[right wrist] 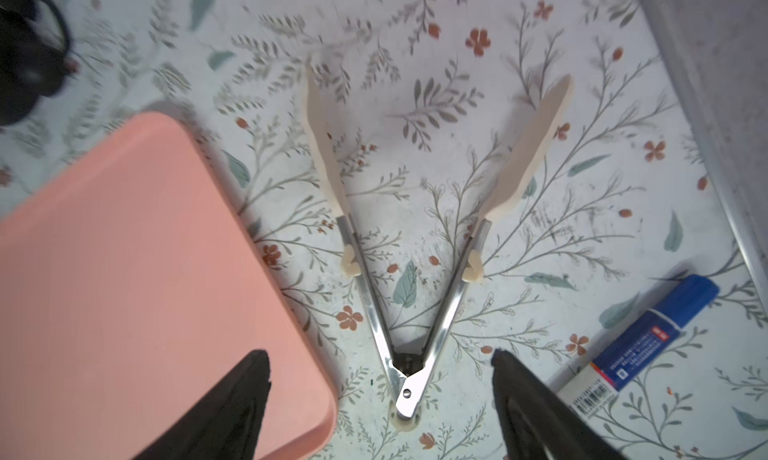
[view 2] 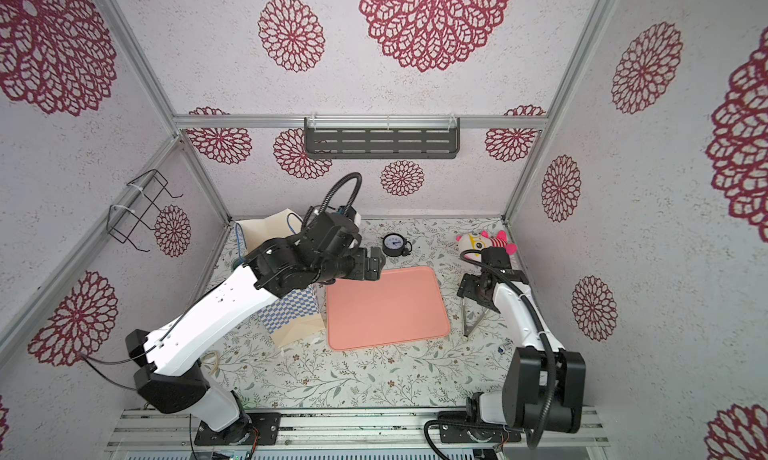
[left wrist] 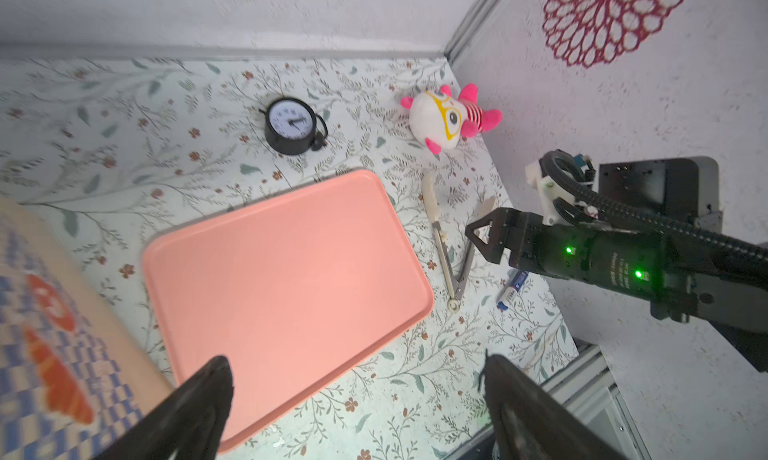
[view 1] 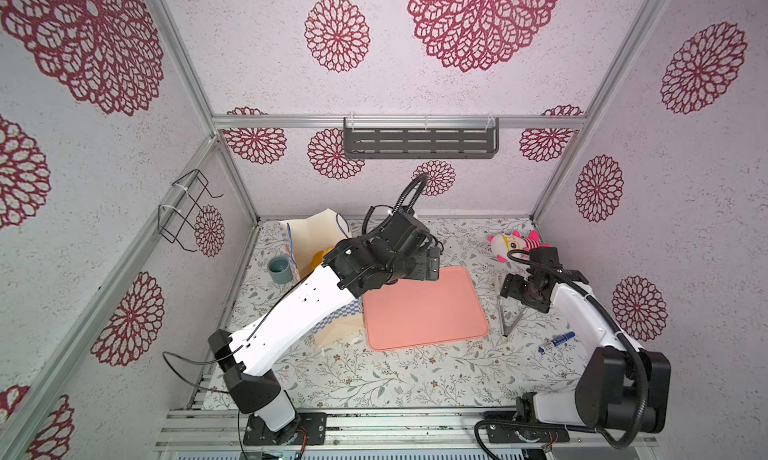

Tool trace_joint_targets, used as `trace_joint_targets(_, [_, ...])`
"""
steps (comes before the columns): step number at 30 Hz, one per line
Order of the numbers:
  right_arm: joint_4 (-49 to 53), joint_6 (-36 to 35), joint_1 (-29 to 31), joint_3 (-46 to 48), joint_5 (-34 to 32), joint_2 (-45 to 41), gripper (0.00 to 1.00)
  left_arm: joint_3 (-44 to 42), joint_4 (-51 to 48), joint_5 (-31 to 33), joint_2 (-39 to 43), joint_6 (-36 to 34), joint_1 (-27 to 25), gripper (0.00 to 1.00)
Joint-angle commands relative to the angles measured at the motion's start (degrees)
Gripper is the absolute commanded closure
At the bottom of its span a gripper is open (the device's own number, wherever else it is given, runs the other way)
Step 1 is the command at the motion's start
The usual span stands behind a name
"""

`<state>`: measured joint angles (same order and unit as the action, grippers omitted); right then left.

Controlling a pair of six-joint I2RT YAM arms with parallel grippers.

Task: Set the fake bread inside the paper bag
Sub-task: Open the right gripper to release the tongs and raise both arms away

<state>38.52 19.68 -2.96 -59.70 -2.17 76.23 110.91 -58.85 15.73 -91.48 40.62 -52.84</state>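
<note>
The paper bag [view 1: 316, 235] stands at the back left, cream with a blue-and-white checkered band [view 2: 291, 312]; it also fills a corner of the left wrist view [left wrist: 50, 312]. A golden-yellow bit of fake bread [view 1: 320, 260] shows inside its mouth, and the left arm hides the rest. My left gripper [view 1: 434, 266] [left wrist: 357, 366] hangs open and holds nothing, over the pink tray's back edge beside the bag. My right gripper [view 1: 510, 288] [right wrist: 378, 358] is open above metal tongs [right wrist: 399, 312] that lie spread on the table.
The pink tray [view 1: 424, 312] [view 2: 386, 308] lies bare in the middle. A plush toy [view 1: 511, 244] sits at the back right, a black clock [view 2: 395, 244] behind the tray, a blue marker [view 1: 557, 341] by the right wall and a teal cup [view 1: 279, 269] left of the bag.
</note>
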Motion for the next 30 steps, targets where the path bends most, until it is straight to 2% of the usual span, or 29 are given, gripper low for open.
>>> trace_joint_targets(1, [1.84, 1.57, -0.03, -4.07, 2.52, -3.75, 0.15, 0.01, -0.76, 9.31, 6.22, -1.52, 1.58, 0.03])
trace_joint_targets(4, [2.32, 1.93, 0.53, -6.67, 3.93, -5.72, 0.16, -2.33, -1.39, 15.07, 11.25, -0.67, 4.11, 0.03])
trace_joint_targets(7, [2.69, 1.78, 1.19, -9.81, 4.95, -6.92, 0.17, -5.37, -1.09, 17.67, 16.55, -0.98, 8.26, 0.03])
trace_joint_targets(13, [4.08, -0.01, 2.26, -16.26, 5.72, -8.16, 0.18, -12.38, -2.34, 23.72, 26.94, -2.08, 18.00, 0.03])
trace_joint_targets(15, [4.19, -0.59, 2.26, -17.92, 4.68, -8.68, 0.16, -15.75, -3.64, 25.39, 30.19, -1.59, 22.73, 0.03])
trace_joint_targets(18, [4.47, -1.73, 2.26, -20.29, 3.05, -8.58, 0.15, -21.66, -5.65, 23.53, 34.36, 0.50, 32.11, 0.03])
trace_joint_targets(21, [4.31, -2.46, 2.26, -21.92, 1.21, -8.45, 0.14, -27.68, -3.95, 16.87, 37.34, 0.33, 40.86, 0.03])
trace_joint_targets(24, [2.16, -2.79, 2.26, -21.61, -2.46, -9.32, 0.11, -32.47, -2.32, 13.40, 38.11, 0.02, 46.59, 0.03])
trace_joint_targets(25, [0.14, -3.32, 2.25, -20.63, -3.77, -10.30, 0.02, -34.20, -1.12, 12.45, 38.37, -0.21, 48.39, 0.03])
trace_joint_targets(29, [-11.90, -1.07, 2.26, -11.67, -12.78, -16.51, 0.01, -42.62, 5.49, 14.51, 42.04, 1.26, 52.86, 0.03])
trace_joint_targets(30, [-15.26, -1.67, 2.17, -9.25, -12.90, -18.03, 0.01, -44.90, 7.54, 14.16, 43.31, 1.67, 53.89, 0.03])
